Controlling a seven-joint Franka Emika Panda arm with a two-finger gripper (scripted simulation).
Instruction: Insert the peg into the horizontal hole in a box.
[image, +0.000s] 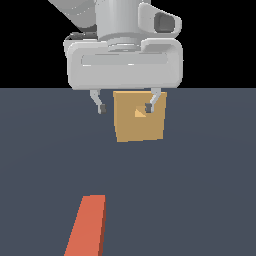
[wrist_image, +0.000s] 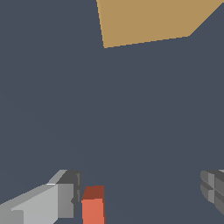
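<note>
The tan box (image: 139, 116) stands on the dark floor, partly behind my gripper; its small square hole (image: 140, 113) shows in the middle of its face. The lower part of the box's front face also shows in the wrist view (wrist_image: 148, 19). The peg (image: 87, 225) lies flat on the floor near the exterior view's lower edge; only its orange-red part shows, its whitish end is out of view. Its orange-red end shows in the wrist view (wrist_image: 92, 205). My gripper (image: 126, 107) hangs open and empty above the floor, between the box and the peg, fingers (wrist_image: 52, 199) spread wide.
The dark grey-blue floor (image: 45, 165) spreads all around. Nothing else stands on it in these views.
</note>
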